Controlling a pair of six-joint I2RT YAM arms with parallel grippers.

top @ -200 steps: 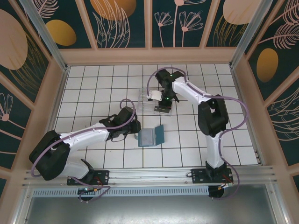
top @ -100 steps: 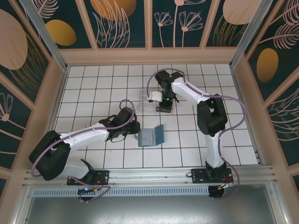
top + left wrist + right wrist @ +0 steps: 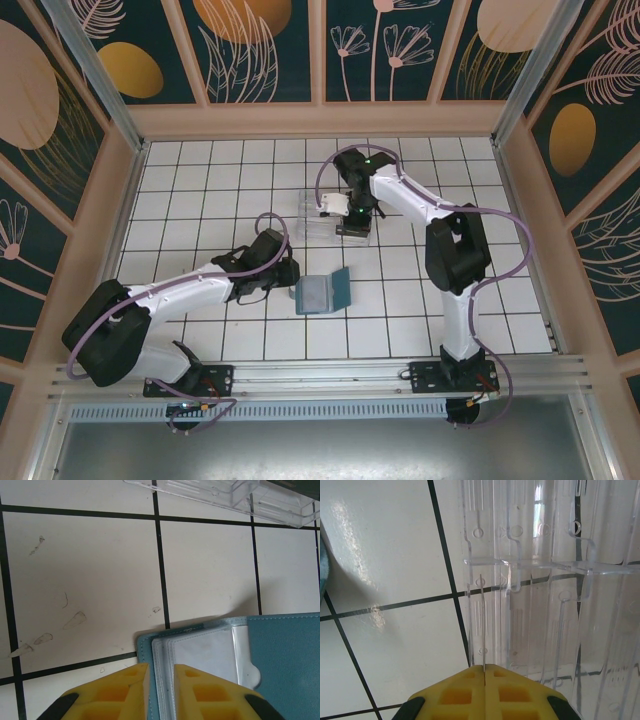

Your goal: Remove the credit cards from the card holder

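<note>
Right jaws, clamped on an edge-on credit card (image 3: 481, 620), have edged up-frame over the clear tray (image 3: 545, 605), one card freed, while left jaws hover part open over the card holder (image 3: 322, 291) mid-frame.

No text, label, brand name, number or sign can be read in any of the views.
</note>
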